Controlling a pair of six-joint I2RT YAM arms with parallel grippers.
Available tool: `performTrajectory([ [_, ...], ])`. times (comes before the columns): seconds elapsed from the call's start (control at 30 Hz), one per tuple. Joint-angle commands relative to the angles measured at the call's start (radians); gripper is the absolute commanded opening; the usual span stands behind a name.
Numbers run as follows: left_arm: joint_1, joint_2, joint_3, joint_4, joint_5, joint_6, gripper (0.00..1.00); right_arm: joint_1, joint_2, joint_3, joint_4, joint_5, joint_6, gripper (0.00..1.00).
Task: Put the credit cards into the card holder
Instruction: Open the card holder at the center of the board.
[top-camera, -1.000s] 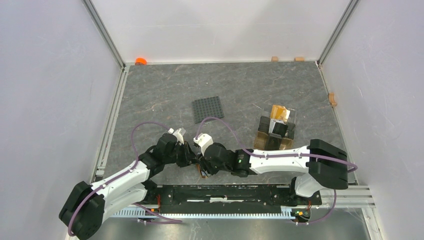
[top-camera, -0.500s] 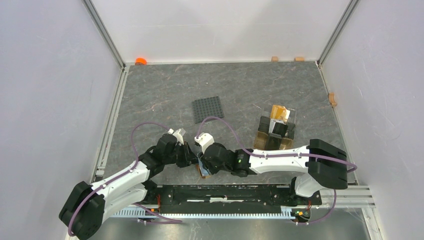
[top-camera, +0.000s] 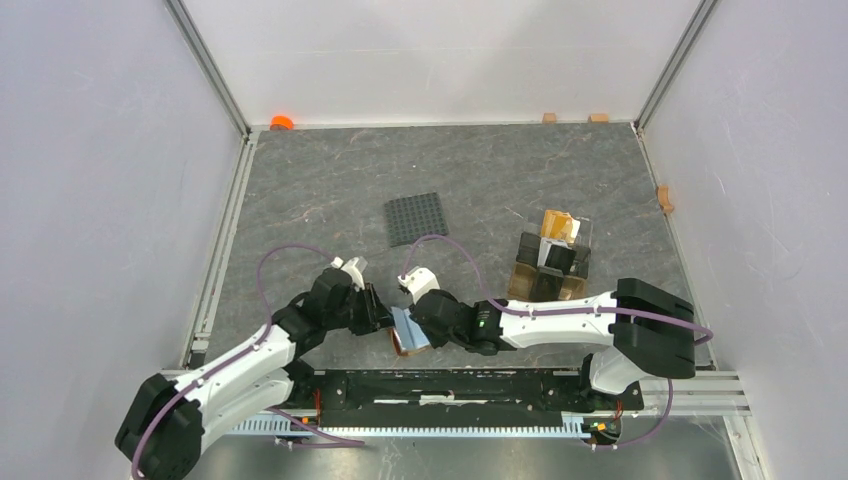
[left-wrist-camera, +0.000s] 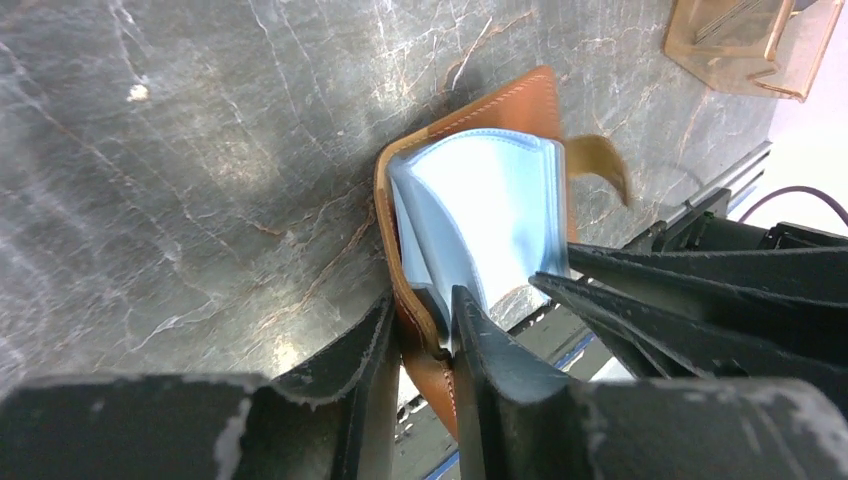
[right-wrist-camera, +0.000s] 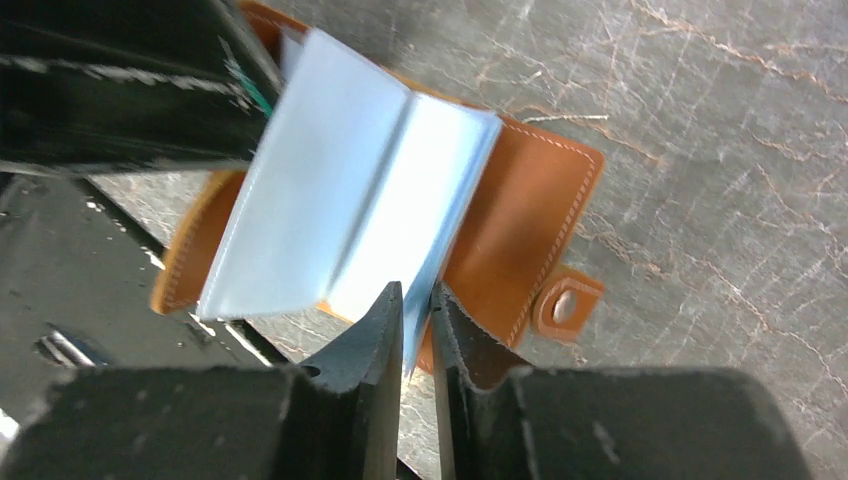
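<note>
Grey marbled worktop runs between plain white walls, and all the work sits at its near edge. The card holder lies there opened, brown leather cover down and pale blue inner leaves fanned upward. The left gripper is clamped on the edge of the leather cover, pinning it in place. The right gripper is nipped onto one blue leaf at its lower edge, holding it apart from its neighbours. I judge that this is a pocket being spread for loading. Whether any leaf already carries a card I cannot tell.

The credit cards — dark and yellowish ones — stand in a clear amber stand well apart to the right, and neither gripper holds one. A dark studded plate lies farther back.

So the task looks early: the holder is open and steadied, but no card has visibly gone in. Fetching each card and sliding it into a slot is all left to do.
</note>
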Motion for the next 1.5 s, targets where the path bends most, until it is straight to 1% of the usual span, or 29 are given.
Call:
performTrajectory([
  [0.0,-0.003,-0.085,0.078,-0.165,-0.090,0.067,0.38,-0.006,-0.022,-0.021,-0.013,0.054,0.017,0.17],
  [0.1,-0.003,-0.151,0.111,-0.260,-0.146,0.059,0.52,-0.006,-0.025,-0.029,-0.006,0.058,0.024,0.06],
  [0.13,-0.004,-0.175,0.117,-0.282,-0.161,0.049,0.55,-0.006,-0.025,-0.030,-0.004,0.060,0.025,0.02],
  [0.17,-0.003,-0.201,0.117,-0.294,-0.170,0.038,0.57,-0.005,-0.025,-0.032,-0.004,0.062,0.026,0.00],
  [0.23,-0.004,-0.242,0.112,-0.299,-0.174,0.005,0.63,-0.006,-0.024,-0.038,0.000,0.064,0.026,0.00],
  [0.3,-0.004,-0.270,0.105,-0.285,-0.163,-0.021,0.66,-0.007,-0.025,-0.042,0.007,0.063,0.029,0.00],
  [0.37,-0.003,-0.287,0.098,-0.257,-0.134,-0.035,0.74,-0.007,-0.026,-0.047,0.016,0.057,0.031,0.00],
  [0.43,-0.003,-0.283,0.092,-0.222,-0.105,-0.036,0.79,-0.006,-0.031,-0.050,0.029,0.052,0.030,0.00],
  [0.6,-0.003,-0.203,0.084,-0.154,-0.032,-0.032,0.91,-0.008,-0.053,-0.058,0.069,0.022,0.036,0.00],
  [0.7,-0.004,-0.142,0.081,-0.105,0.013,-0.033,0.95,-0.008,-0.084,-0.068,0.113,-0.001,0.038,0.00],
  [0.9,-0.003,-0.135,0.061,-0.055,0.017,-0.047,1.00,-0.008,-0.122,-0.087,0.184,-0.039,0.032,0.00],
  [1.07,-0.003,-0.136,0.030,-0.034,0.012,-0.066,1.00,-0.007,-0.106,-0.086,0.198,-0.068,0.029,0.00],
  [1.17,-0.002,-0.135,0.016,-0.037,0.006,-0.072,0.95,-0.008,-0.099,-0.081,0.198,-0.074,0.029,0.00],
  [1.23,-0.002,-0.134,0.010,-0.046,0.003,-0.076,0.89,-0.008,-0.100,-0.081,0.197,-0.070,0.029,0.00],
  [1.27,-0.003,-0.134,0.008,-0.050,0.002,-0.076,0.88,-0.008,-0.101,-0.081,0.195,-0.066,0.029,0.00],
  [1.47,-0.003,-0.171,-0.010,-0.070,0.000,-0.089,0.86,-0.008,-0.090,-0.069,0.169,-0.048,0.031,0.00],
])
